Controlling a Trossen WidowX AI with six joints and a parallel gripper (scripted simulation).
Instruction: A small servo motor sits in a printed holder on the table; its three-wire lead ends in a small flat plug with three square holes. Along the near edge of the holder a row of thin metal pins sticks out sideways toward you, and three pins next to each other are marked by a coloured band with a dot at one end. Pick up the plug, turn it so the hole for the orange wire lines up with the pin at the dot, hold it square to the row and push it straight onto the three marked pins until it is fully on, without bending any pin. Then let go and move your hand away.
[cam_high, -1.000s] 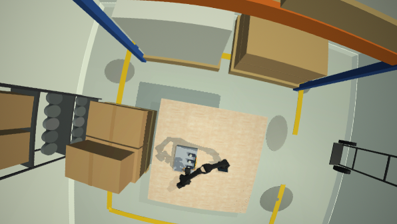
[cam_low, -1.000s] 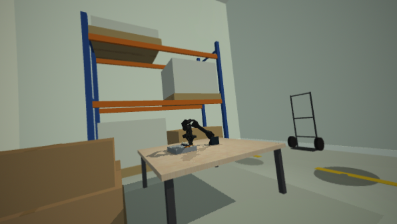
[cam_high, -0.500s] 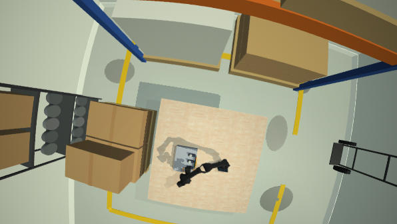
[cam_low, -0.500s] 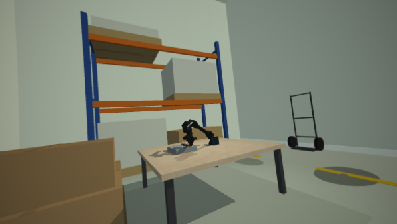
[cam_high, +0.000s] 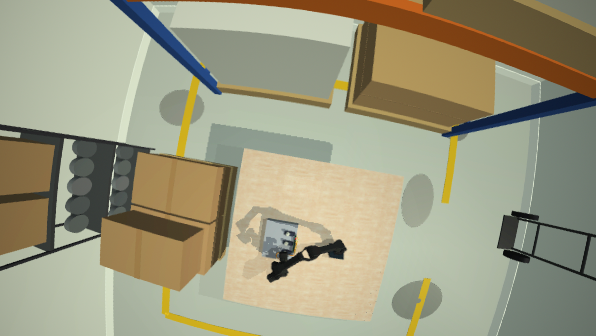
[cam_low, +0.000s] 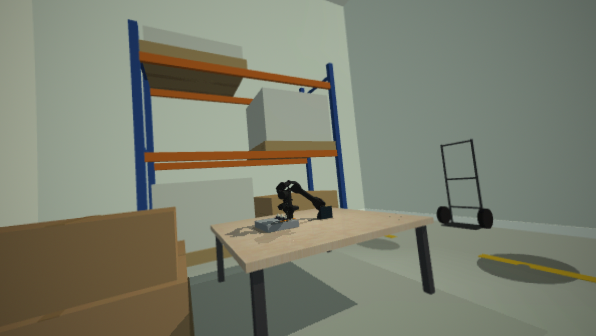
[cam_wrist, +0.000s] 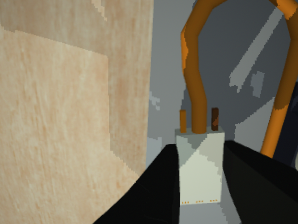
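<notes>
The plug (cam_wrist: 201, 172) is a pale flat block in the wrist view, with small orange marks along its lower edge. My gripper (cam_wrist: 198, 152) (cam_low: 289, 219) is shut on the plug, one black finger on each side. The orange wire (cam_wrist: 198, 100) leaves the plug's top end and loops up and right; short orange and brown wire stubs stand beside it. The grey holder (cam_high: 272, 232) (cam_low: 275, 225) (cam_wrist: 165, 75) lies under the plug and lead. A dark blue part, likely the servo (cam_wrist: 293, 127), shows at the right edge. The pins, coloured band and dot cannot be made out.
The wooden table (cam_high: 325, 185) (cam_low: 350, 229) (cam_wrist: 50, 100) carries the holder and the black arm (cam_high: 307, 253) (cam_low: 304, 194), whose base stands right of the holder. Stacked cartons (cam_high: 175, 190) stand on the floor beyond the table's left edge.
</notes>
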